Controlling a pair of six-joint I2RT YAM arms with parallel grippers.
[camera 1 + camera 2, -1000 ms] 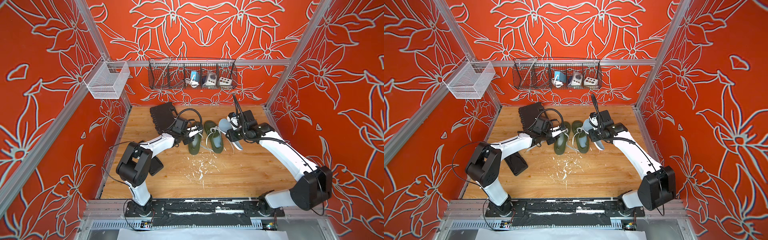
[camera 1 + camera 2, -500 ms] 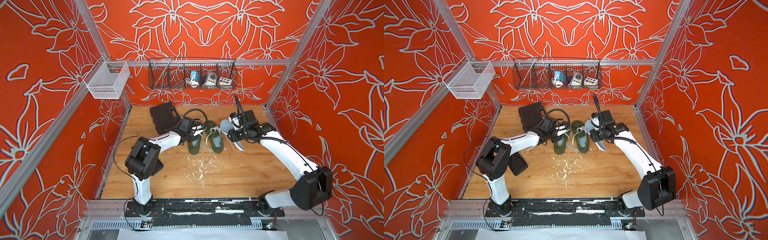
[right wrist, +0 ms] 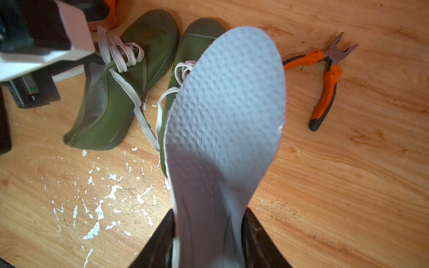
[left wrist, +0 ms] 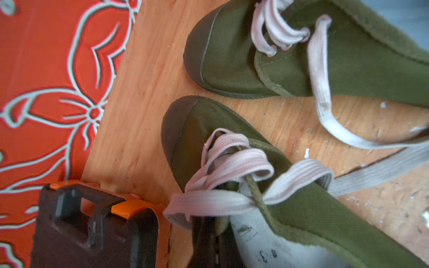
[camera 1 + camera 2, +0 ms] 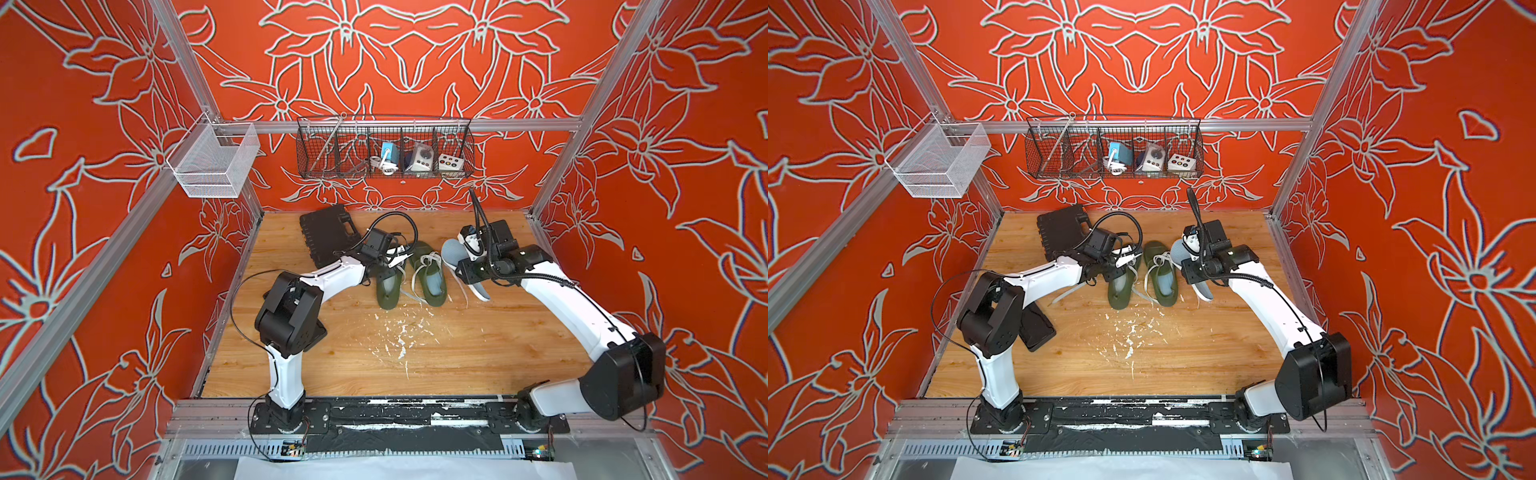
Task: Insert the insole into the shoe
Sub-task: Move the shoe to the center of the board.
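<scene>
Two olive-green canvas shoes with pale flat laces lie side by side on the far half of the wooden worktop (image 5: 457, 353), toes toward the far edge. The left fingers (image 4: 202, 241) are fully closed, pinching the rim of the opening, just behind the laces, of the shoe nearer the left edge (image 5: 388, 291). That shoe's pale grey lining shows right beside them. Its partner shoe (image 5: 432, 286) lies untouched, loose laces trailing over the boards between the pair.

The right fingers (image 3: 160, 246) stand partly apart, clamped on the narrow middle of a grey dimpled foam insole (image 3: 222, 116), one dark finger on each long edge. The insole is outside both shoes, just beside the partner shoe on its right-edge side, with the broad toe end pointing toward the far edge. Whether its lower end touches the boards cannot be told.

A black plastic tool case with an orange latch (image 4: 92, 232) sits near the far left corner, close to the held shoe's toe. Orange-handled pliers (image 3: 325, 76) lie open on the boards toward the far right. White flecks (image 5: 401, 336) speckle the wood nearer the front edge.
</scene>
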